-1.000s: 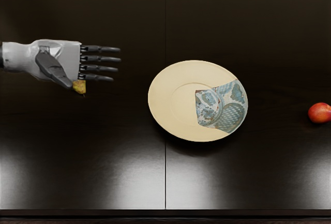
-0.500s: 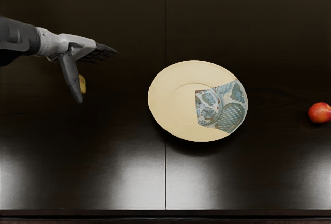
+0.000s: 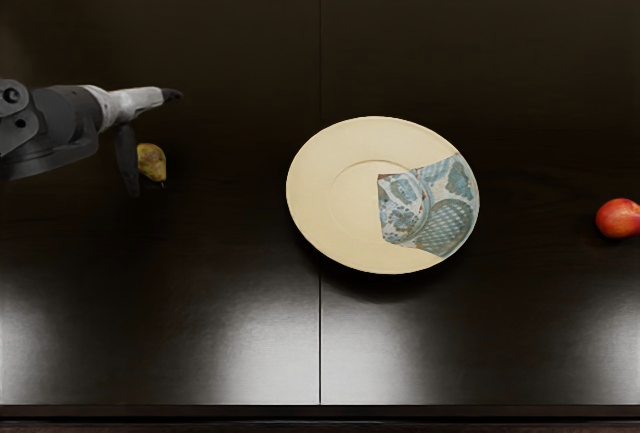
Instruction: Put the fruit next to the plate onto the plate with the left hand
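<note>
- Head view, layout: a dark glossy table (image 3: pixel 200 313) fills the frame. A thin vertical seam runs down its middle, and a pale strip of wall lies along the top edge.
- Head view, arm: the left hand (image 3: pixel 125 108) enters from the left edge over the upper left part of the table. The forearm is dark. The hand is light grey and seen edge-on, pointing toward the right.
- Head view, hand state: the fingers (image 3: pixel 165 96) are stretched out straight and lie close together in a flat line. The thumb (image 3: pixel 127 165) hangs downward, well apart from them. Nothing is clamped between thumb and fingers.
- Head view, task item: the pear (image 3: pixel 151 162) is small and yellow-brown and lies on the table. It sits below the fingers and just beside the thumb on its right side. Whether the thumb touches it cannot be determined from this angle.
- Head view, target: the plate (image 3: pixel 320 173) is round and cream, with a blue patterned patch on its lower right part. It sits at the table centre, slightly right of the seam. Nothing rests on it. The pear lies well apart from it, to its left.
- Head view, other item: a red fruit (image 3: pixel 617 218) lies on the table near the right edge of the frame, well apart from the plate.
</note>
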